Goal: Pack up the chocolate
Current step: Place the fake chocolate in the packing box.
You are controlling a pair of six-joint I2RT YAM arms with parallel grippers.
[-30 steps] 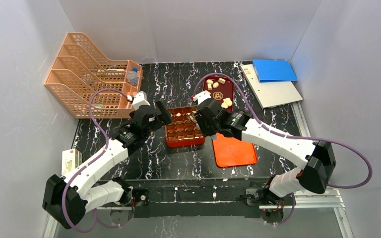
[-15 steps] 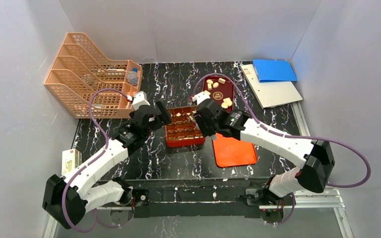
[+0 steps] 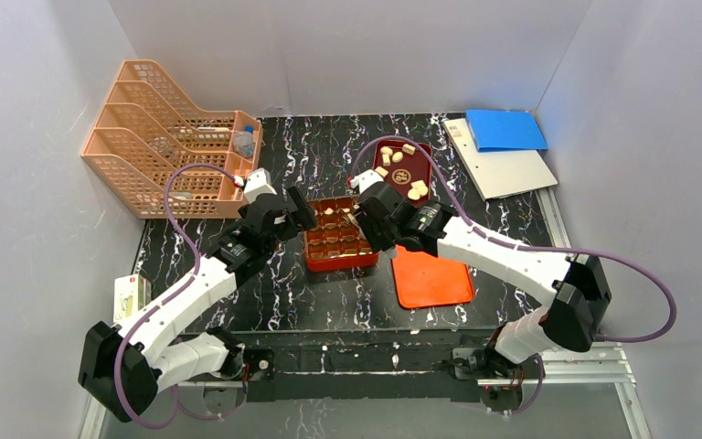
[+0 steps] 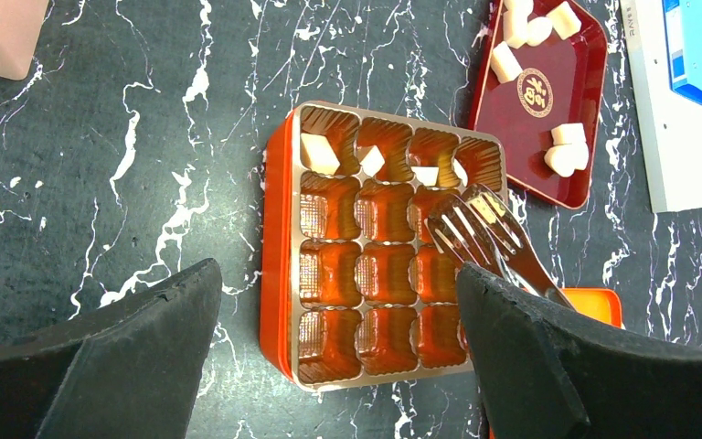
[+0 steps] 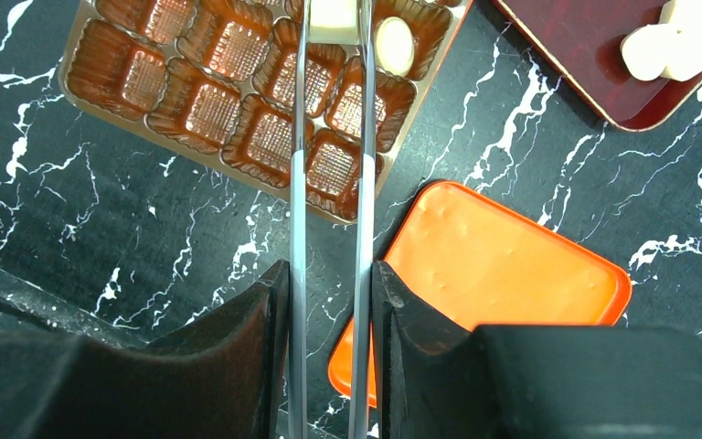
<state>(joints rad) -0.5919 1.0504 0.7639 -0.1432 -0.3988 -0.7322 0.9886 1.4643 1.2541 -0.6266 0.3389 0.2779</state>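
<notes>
You are in the middle of packing. Your right gripper (image 5: 329, 302) is squeezed narrow around a pair of metal tongs (image 5: 298, 183). The tongs seem to pinch one pale, blocky piece (image 5: 333, 16) at their tips. The tips hang over the right side of the orange-red box (image 4: 274, 238), near its far rows. Your left gripper (image 3: 298, 208) is spread wide and holds nothing. It hovers over the desk (image 4: 101, 137) by the left side of the box.

I think the next move is to pick an empty cup and bring the tips down right over it. Then you let the tongs open a little so the piece drops in. The cups are small and close together, so aim well. If you miss, the piece may land on a rim or in a full cup.

The chocolate (image 4: 558, 157) is little cream-coloured bits, some round and some blocky. The four cups in the far row of the box look to hold one each. The other cups look empty, though the tongs hide part of one or two. More bits lie loose on the dark red tray (image 4: 530, 137), just past the box. The orange lid (image 5: 503, 265) lies flat on the desk beside the box.
</notes>
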